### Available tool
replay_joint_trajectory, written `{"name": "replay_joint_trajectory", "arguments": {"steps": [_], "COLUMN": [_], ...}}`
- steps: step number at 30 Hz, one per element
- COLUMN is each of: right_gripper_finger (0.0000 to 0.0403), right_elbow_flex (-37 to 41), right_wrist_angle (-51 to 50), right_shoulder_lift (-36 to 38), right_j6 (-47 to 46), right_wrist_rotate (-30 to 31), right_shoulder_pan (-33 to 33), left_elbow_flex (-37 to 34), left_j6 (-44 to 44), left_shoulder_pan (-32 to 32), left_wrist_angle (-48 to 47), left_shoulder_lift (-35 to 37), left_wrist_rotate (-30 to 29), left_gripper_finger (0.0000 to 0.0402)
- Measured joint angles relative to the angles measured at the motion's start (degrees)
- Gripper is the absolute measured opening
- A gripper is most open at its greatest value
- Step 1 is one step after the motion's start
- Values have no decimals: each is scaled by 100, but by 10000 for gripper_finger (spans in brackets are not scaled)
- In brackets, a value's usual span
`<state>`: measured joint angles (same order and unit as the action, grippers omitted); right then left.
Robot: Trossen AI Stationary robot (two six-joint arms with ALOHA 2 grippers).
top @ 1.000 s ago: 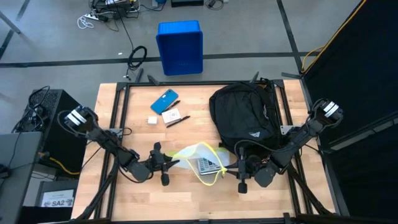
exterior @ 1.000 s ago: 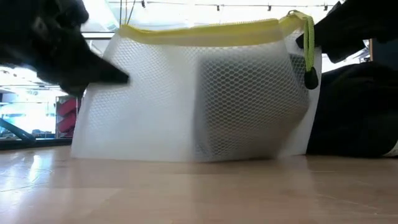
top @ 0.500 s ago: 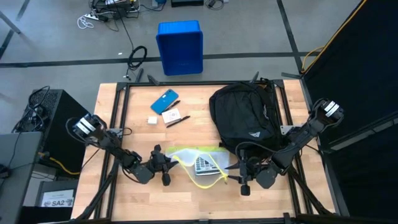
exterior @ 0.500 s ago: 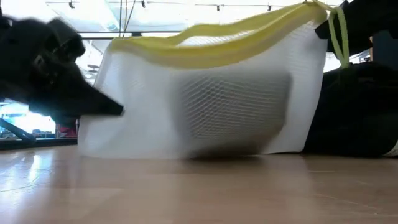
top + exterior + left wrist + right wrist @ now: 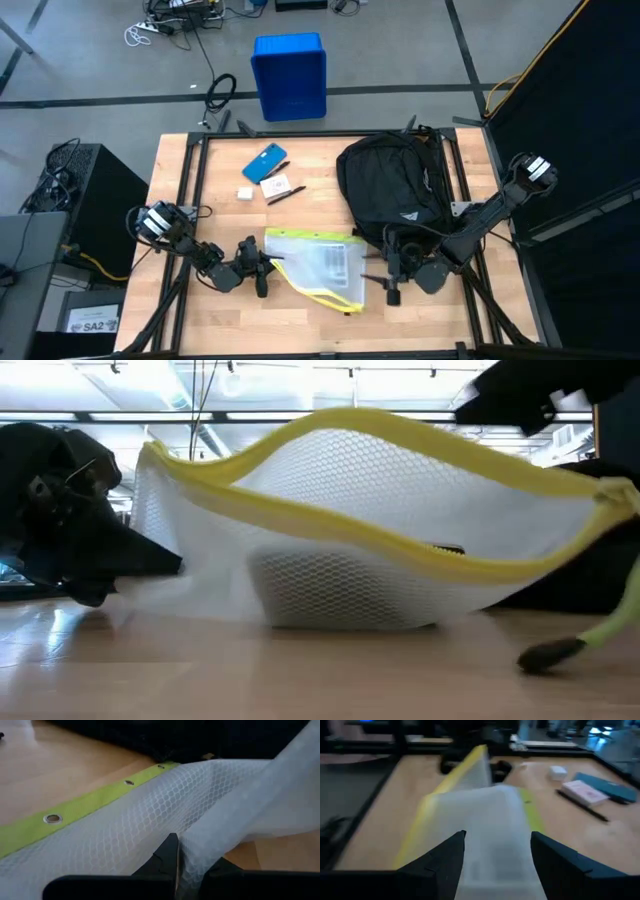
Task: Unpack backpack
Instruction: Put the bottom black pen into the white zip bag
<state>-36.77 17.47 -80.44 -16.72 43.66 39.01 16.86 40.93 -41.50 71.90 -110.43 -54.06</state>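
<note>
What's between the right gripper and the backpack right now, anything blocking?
Nothing visible. In the high view the right gripper, jaws open, sits just in front of the backpack with no table showing between. The mesh pouch lies to its side, pinched at its far end by the left gripper.

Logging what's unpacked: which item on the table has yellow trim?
The mesh pouch, lying between both grippers. The phone is blue, the backpack black.

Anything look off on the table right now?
The mesh pouch lies slumped and skewed beside the backpack, one corner pinched in the shut left pincer. The open right pincer is clear of it. Nothing is spilled or torn.
</note>
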Motion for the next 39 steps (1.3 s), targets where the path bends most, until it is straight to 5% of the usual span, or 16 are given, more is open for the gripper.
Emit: {"name": "replay_joint_trajectory", "arguments": {"steps": [12, 20, 30, 39], "right_gripper_finger": [190, 193, 209, 206], "right_elbow_flex": [-395, -1669, -3812, -4522], "right_wrist_angle": [4, -655, -2142, -2220], "right_shoulder_lift": [-57, -1581, -3505, -4272], "right_j6": [1206, 1897, 2944, 3297], "right_wrist_rotate": [-3090, -4850, -5028, -5184], "right_shoulder_pan": [-2871, -4343, -5131, -5604], "left_elbow_flex": [0, -7, -2, 61], "left_j6": [-11, -28, -36, -45], "left_shoulder_pan": [1, 22, 22, 22], "left_wrist_angle": [137, 174, 205, 205], "left_shoulder_lift": [0, 2, 2, 4], "left_wrist_rotate": [129, 197, 275, 341], "left_gripper_finger": [0, 0, 0, 0]}}
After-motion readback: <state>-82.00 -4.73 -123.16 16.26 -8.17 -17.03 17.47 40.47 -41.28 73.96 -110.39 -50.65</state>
